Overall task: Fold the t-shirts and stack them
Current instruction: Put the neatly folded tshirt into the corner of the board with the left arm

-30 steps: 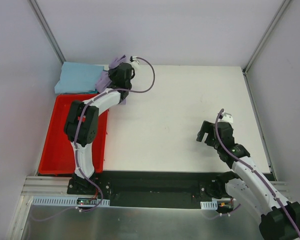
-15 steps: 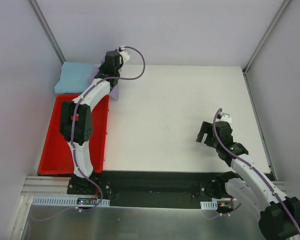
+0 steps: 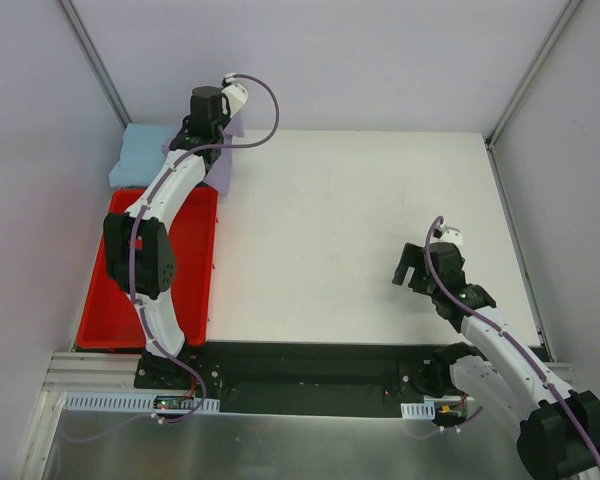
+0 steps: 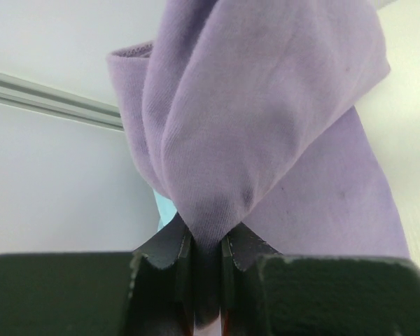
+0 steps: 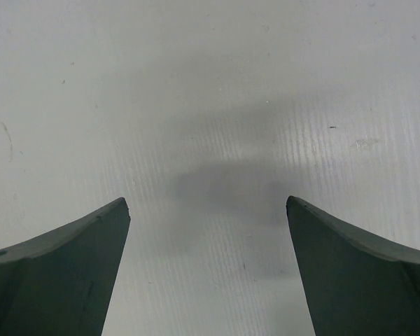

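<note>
My left gripper (image 3: 195, 135) is shut on the lavender-purple t-shirt (image 3: 223, 170) and holds it up at the table's far left corner; the cloth hangs bunched from the jaws in the left wrist view (image 4: 266, 140). A folded light blue t-shirt (image 3: 140, 158) lies just left of it, beyond the red bin. A sliver of light blue (image 4: 165, 210) shows behind the purple cloth. My right gripper (image 3: 408, 268) is open and empty above the bare white table (image 5: 217, 105) at the right. The teal and green shirts are out of view.
A red plastic bin (image 3: 195, 270) sits at the table's left edge under my left arm. Grey walls with metal corner rails (image 3: 95, 60) enclose the table on the far, left and right sides.
My left gripper has moved left and toward the far wall with the purple shirt, over the edge of the light blue shirt. The right arm has barely moved.
</note>
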